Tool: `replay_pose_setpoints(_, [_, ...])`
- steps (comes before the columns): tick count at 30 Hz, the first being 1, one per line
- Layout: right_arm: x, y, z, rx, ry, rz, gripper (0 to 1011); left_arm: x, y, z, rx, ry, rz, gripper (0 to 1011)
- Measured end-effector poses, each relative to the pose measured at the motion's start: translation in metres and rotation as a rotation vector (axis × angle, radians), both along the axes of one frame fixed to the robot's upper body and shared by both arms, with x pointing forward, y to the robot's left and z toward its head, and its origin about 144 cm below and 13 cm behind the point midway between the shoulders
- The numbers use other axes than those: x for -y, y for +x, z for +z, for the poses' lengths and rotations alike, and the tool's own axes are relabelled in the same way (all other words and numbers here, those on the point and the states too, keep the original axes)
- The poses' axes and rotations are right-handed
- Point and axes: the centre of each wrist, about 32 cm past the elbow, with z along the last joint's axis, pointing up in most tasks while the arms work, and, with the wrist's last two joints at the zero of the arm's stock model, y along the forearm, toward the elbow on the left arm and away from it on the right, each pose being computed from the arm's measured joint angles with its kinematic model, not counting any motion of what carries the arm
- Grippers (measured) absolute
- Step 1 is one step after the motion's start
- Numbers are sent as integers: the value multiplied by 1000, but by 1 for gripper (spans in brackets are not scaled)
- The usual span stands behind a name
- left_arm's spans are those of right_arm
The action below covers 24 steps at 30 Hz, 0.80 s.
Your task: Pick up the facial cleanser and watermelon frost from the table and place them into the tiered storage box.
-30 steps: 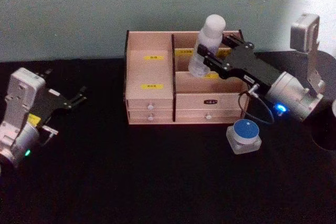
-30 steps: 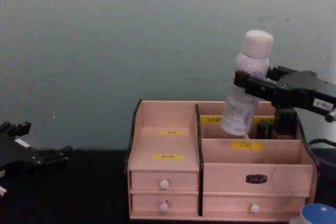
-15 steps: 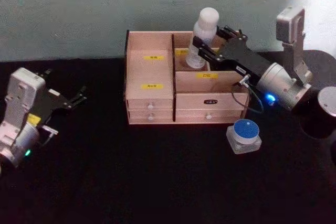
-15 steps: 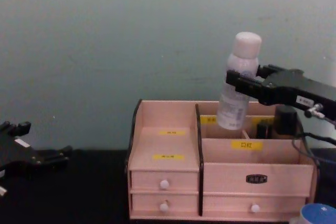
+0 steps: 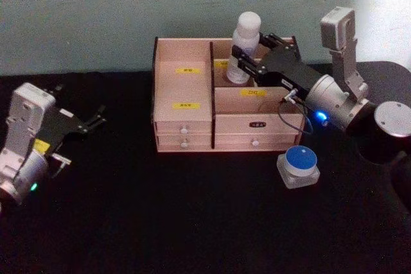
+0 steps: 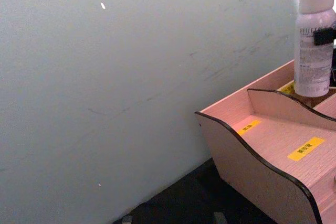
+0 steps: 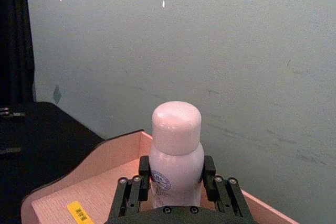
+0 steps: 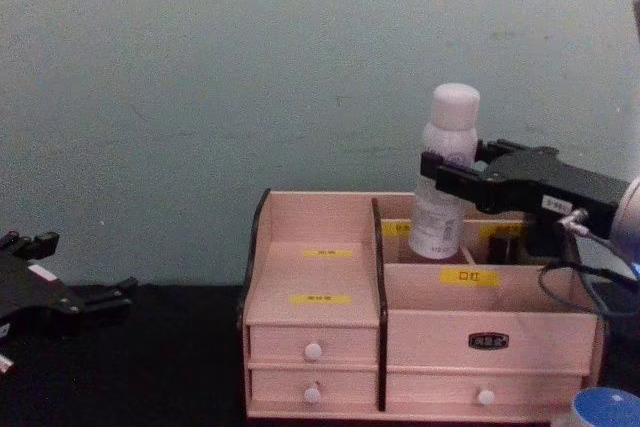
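Bottle (image 5: 244, 38) clamped by right tool (image 5: 242, 63), base inside tiered storage box (image 5: 183, 94).

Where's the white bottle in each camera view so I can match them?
Head: white bottle at the tiered storage box's back right compartment, in the right gripper's jaws.
Chest: right of centre, above the box.
Left wrist: beyond the box's curved wall.
Right wrist: between the jaws.
Shared landmark: the box's yellow labels.
Idle left gripper: far left.
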Motion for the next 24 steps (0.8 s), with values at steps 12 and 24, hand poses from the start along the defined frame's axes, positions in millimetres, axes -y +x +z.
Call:
replay_pose_setpoints(12, [-2,8,-5,-32,-9,-13,593,0,0,0,0,0,0,1001])
replay_pose_setpoints(24, [-2,11,-11,-76,-24,-22,593,0,0,0,0,0,0,1001])
